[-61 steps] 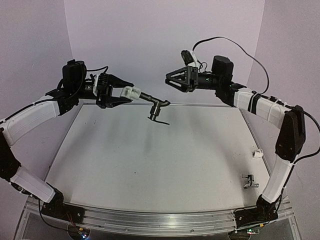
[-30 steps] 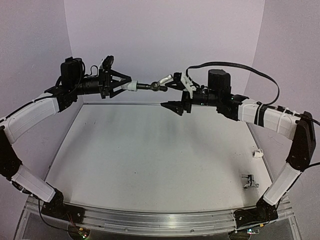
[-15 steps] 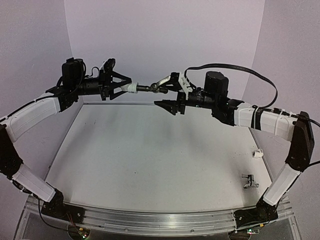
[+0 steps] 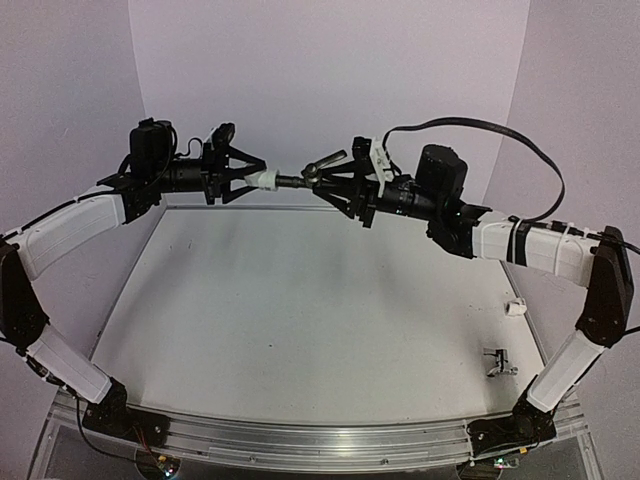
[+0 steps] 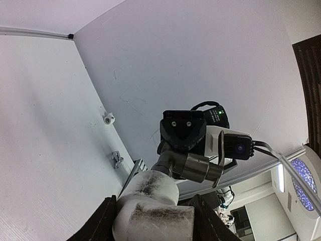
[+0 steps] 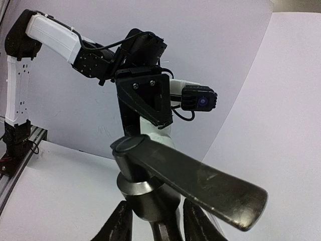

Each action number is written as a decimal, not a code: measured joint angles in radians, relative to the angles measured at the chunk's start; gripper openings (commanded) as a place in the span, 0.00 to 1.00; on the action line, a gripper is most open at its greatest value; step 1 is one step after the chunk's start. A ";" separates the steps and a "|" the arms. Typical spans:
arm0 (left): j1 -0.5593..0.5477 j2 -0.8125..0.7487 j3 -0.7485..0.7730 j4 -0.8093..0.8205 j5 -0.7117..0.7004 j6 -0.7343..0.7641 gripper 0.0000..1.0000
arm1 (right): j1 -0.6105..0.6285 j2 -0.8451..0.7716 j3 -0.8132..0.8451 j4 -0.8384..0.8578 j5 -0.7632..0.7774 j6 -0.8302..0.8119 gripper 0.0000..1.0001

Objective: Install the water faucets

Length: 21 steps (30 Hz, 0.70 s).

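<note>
The dark grey faucet (image 4: 300, 180) hangs in mid-air between both arms, above the table's far edge, its lever (image 4: 331, 158) pointing up-right. Its end sits in a white plastic fitting (image 4: 264, 178). My left gripper (image 4: 250, 178) is shut on that fitting (image 5: 150, 201), with the faucet (image 5: 193, 165) sticking out beyond it. My right gripper (image 4: 318, 183) is shut round the faucet's body (image 6: 148, 193), just under the flat lever (image 6: 200, 181). The shiny silver faucet (image 4: 497, 362) lies on the table at the near right, and also shows in the left wrist view (image 5: 117, 159).
A small white cylindrical fitting (image 4: 516, 308) lies near the table's right edge, beyond the silver faucet, and shows in the left wrist view (image 5: 108, 119). Purple walls stand close behind and beside the white table (image 4: 300, 320). The right arm's cable (image 4: 470, 135) loops overhead.
My right gripper has come in from the right, turned, and shut its wide-open fingers round the dark faucet. The left gripper has turned the faucet from hanging down to level, lever up.
</note>
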 measured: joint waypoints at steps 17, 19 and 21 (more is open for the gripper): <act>0.003 0.000 0.020 0.008 0.026 0.014 0.00 | 0.003 0.023 0.013 0.067 -0.037 0.212 0.43; 0.001 0.000 0.020 0.008 0.027 0.014 0.00 | 0.010 0.031 0.023 0.067 -0.039 0.211 0.41; 0.000 0.000 0.020 0.008 0.029 0.014 0.00 | 0.017 0.038 0.034 0.064 -0.040 0.210 0.36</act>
